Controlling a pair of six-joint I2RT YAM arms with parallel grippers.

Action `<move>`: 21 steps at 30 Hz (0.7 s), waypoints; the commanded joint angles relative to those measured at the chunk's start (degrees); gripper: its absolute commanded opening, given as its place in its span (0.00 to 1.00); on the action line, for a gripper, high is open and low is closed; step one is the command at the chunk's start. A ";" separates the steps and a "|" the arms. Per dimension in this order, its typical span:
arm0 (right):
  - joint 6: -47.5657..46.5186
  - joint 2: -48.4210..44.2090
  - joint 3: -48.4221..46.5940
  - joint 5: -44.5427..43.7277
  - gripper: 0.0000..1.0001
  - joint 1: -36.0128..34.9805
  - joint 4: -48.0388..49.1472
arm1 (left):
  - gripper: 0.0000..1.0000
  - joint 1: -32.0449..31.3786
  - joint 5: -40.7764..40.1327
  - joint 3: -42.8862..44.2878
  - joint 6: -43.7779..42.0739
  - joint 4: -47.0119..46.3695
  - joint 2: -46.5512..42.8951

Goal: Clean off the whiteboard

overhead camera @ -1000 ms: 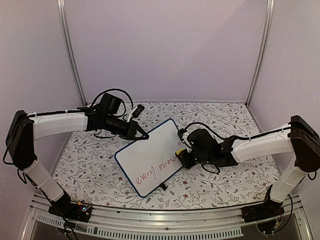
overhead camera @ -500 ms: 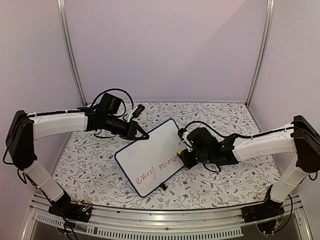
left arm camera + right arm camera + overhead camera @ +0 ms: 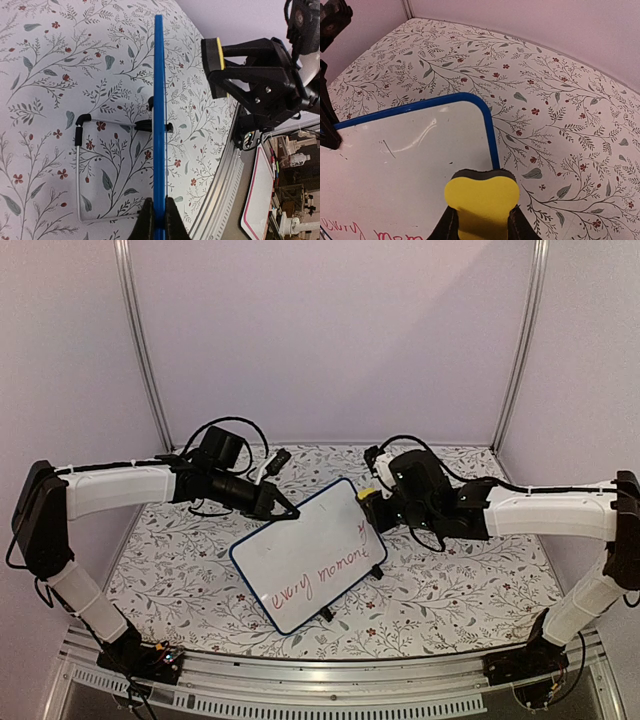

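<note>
While scanning from above, find the small rectangular whiteboard (image 3: 300,545) with rounded corners and a thin dark-blue frame near the middle of the floral-print tabletop (image 3: 450,590). Propped at a tilt on small black feet (image 3: 327,614). Bears red handwriting (image 3: 315,577) along its 5 o'clock edge. Held at its 11 o'clock edge by the left gripper (image 3: 283,510), jaws pinching the blue frame; seen edge-on from the left wrist. At the board's 1 o'clock corner, find the right gripper (image 3: 372,498), jaws closed on a yellow eraser block (image 3: 481,202) with dark backing, apart from the board face in the left wrist view. Behind the board, note a thin wire stand (image 3: 80,165) lying on the tabletop.
</note>
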State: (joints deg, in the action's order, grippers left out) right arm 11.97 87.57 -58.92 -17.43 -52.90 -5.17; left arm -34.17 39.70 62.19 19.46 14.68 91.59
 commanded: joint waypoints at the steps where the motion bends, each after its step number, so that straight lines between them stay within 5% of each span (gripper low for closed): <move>1: -1.00 3.53 -2.10 1.15 0.20 0.07 1.12 | 0.00 -0.74 0.94 -0.40 -1.69 -0.20 0.49; 21: 2.15 9.46 2.53 5.41 0.19 0.08 3.15 | 0.00 -0.59 1.28 -0.23 -1.63 -0.26 0.54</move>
State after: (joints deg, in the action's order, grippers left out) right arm 12.86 95.11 -58.59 -13.78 -52.86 -2.50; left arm -34.13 38.96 62.19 19.88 14.92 91.64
